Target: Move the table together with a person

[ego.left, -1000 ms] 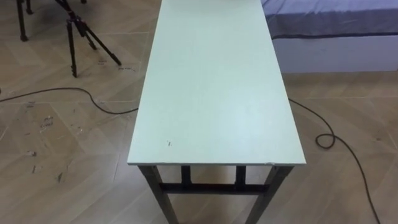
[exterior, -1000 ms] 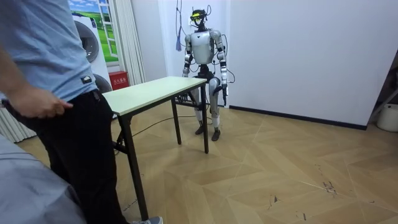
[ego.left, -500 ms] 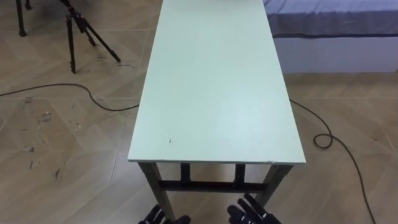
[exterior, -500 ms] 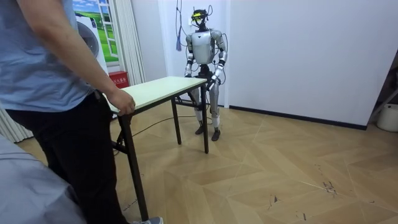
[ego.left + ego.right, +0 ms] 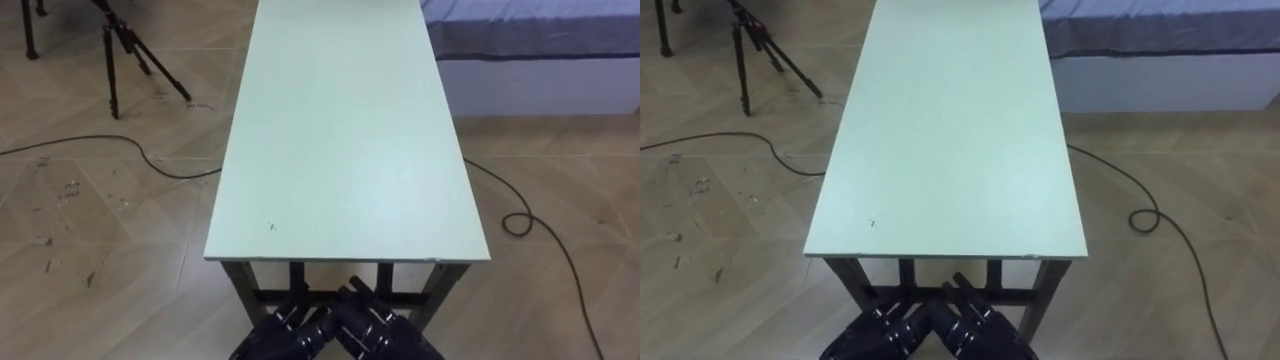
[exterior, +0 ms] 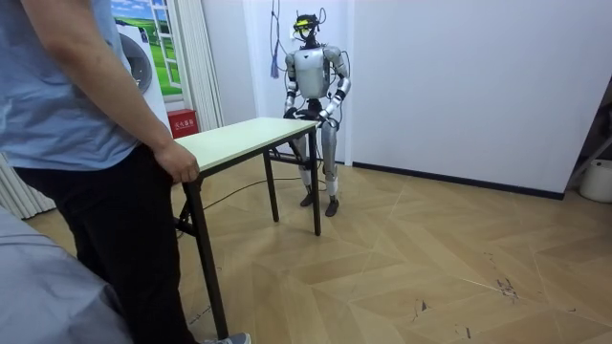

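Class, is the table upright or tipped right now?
Upright: in the room view the table top lies level, its legs stand straight on the floor, and a person's hand grips one end.

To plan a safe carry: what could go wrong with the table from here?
1. The left hand and right hand sit below the near edge of the table, with no grip visible, while the person's hand is on the far end; an early lift might tilt it.
2. The cable looping beside the table could snag a leg.
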